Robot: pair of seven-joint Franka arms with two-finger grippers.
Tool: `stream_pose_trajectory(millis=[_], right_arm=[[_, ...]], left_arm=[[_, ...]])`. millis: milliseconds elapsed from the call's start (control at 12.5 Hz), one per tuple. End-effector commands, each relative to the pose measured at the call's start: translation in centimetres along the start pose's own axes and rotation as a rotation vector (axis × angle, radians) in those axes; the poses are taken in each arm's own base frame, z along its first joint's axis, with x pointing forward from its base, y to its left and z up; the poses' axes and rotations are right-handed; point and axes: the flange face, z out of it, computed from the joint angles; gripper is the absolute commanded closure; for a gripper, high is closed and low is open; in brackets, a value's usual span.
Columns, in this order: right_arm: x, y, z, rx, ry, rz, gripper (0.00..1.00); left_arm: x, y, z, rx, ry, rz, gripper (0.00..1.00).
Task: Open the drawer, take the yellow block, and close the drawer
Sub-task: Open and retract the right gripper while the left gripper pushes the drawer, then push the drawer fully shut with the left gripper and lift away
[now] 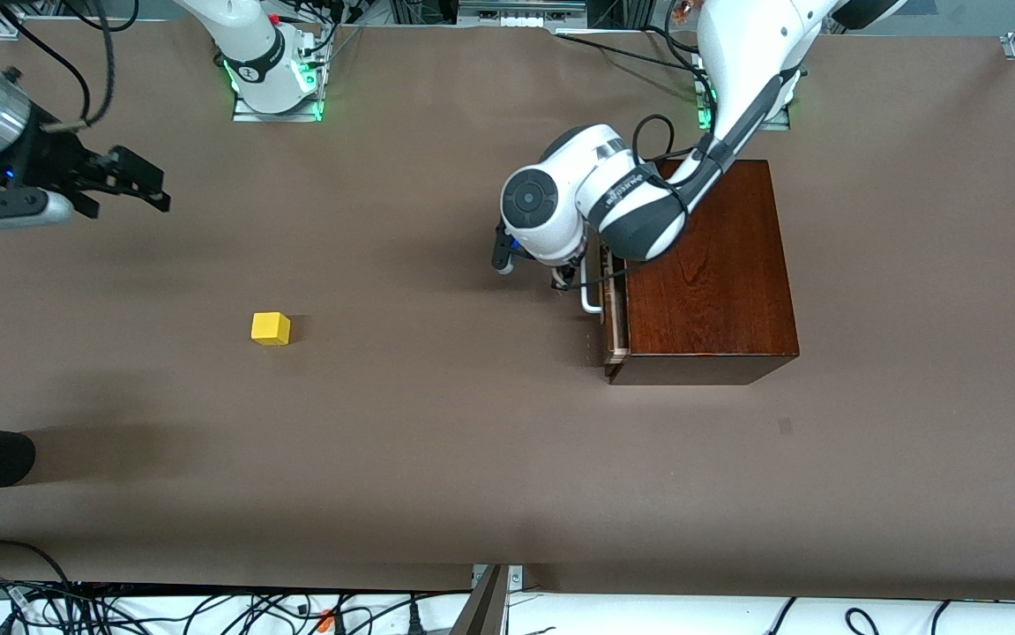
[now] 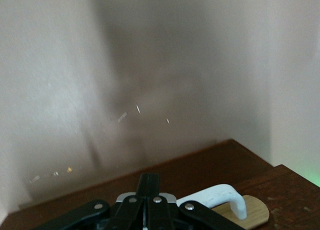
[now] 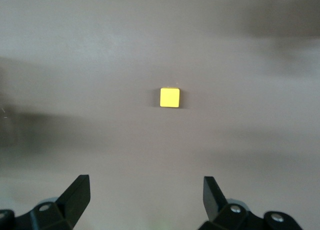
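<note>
1. here, from my remote station, i see the wooden box (image 1: 719, 265) on the brown table (image 1: 472, 459), toward the left arm's end of it.
2. the drawer (image 1: 615, 309) is pulled out only a little; a thin strip of its pale wood shows between the dark front and the box.
3. the white handle (image 1: 589, 300) stands on the drawer front, and it shows also in the left wrist view (image 2: 220, 197).
4. the left gripper (image 1: 564, 278) is low, right at the handle. the big white wrist covers it in the front view, and in the left wrist view i see only the black base of the fingers (image 2: 145, 210), but they are pressed together.
5. the yellow block (image 1: 271, 328) lies on the bare table, well apart from the box, toward the right arm's end and a little nearer to the front camera than the handle. nothing touches it.
6. the right gripper (image 1: 132, 185) is in the air over the table at the right arm's end. its fingers (image 3: 77, 192) are spread wide and hold nothing.
7. in the right wrist view the block (image 3: 169, 97) shows between the two fingertips, but it is down on the table, apart from them.
</note>
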Motion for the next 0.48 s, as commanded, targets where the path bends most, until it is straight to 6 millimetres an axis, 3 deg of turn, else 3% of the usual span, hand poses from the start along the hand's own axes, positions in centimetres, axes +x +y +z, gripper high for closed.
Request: stream_pose_trajectory(millis=[0, 160, 241, 321, 401], right_arm=[[0.8, -0.1, -0.2, -0.063, -0.028, -0.038, 0.0], [0.7, 0.1, -0.2, -0.073, -0.033, -0.105, 0.0], [0.7, 0.2, -0.3, -0.073, -0.035, -0.125, 0.0], [0.6, 0.1, -0.3, -0.073, -0.035, -0.123, 0.0], [0.6, 0.1, -0.5, -0.073, -0.034, -0.127, 0.0]], left_arm=[[-2.8, -0.5, -1.7, 0.015, -0.027, 0.002, 1.0], [-4.2, -1.1, -2.8, 0.03, -0.011, -0.023, 0.92], [-4.5, -1.3, -3.1, 0.029, 0.001, -0.041, 0.6], [-4.5, -0.8, -4.4, 0.05, 0.005, -0.051, 0.01], [-4.8, -0.1, -6.6, 0.084, 0.014, -0.086, 0.0]])
